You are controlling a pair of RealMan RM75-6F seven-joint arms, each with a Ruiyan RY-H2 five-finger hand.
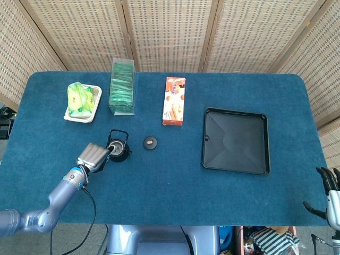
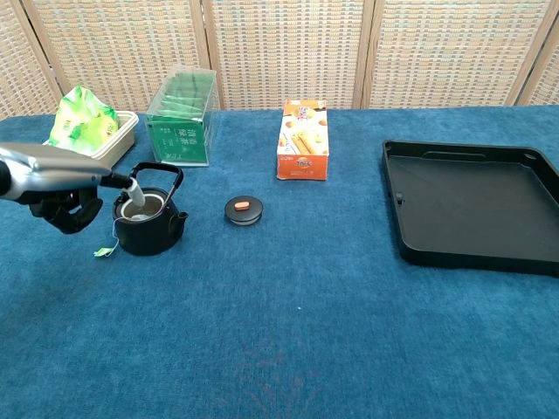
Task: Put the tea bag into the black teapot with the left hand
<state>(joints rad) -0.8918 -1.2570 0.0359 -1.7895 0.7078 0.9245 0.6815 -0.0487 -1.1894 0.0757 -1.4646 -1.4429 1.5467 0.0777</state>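
Left hand: the silver-backed left hand point(image 2: 57, 188) reaches in from the left edge of the chest view; its fingers point(image 2: 131, 185) pinch the top of the white paper tea bag point(image 2: 137, 197) at the mouth of the pot.
Tea bag: most of it sits inside the opening of the small black cast-iron teapot point(image 2: 150, 223), in the left half of the frame; its string runs over the rim and down the wall to a green paper tag point(image 2: 104, 251) lying on the blue cloth surface point(image 2: 288, 323).
Teapot lid: a round black lid with an orange knob point(image 2: 244, 209) lies apart, to the right of the pot.
Right hand: the right hand point(image 1: 329, 196) shows at the lower right corner of the head view, fingers spread, holding nothing.
Stage: judged near the end, with only the release left.
Risk: the bag could lift out with the fingers if they withdraw before letting go, or the hand could catch the upright handle and tip the pot.
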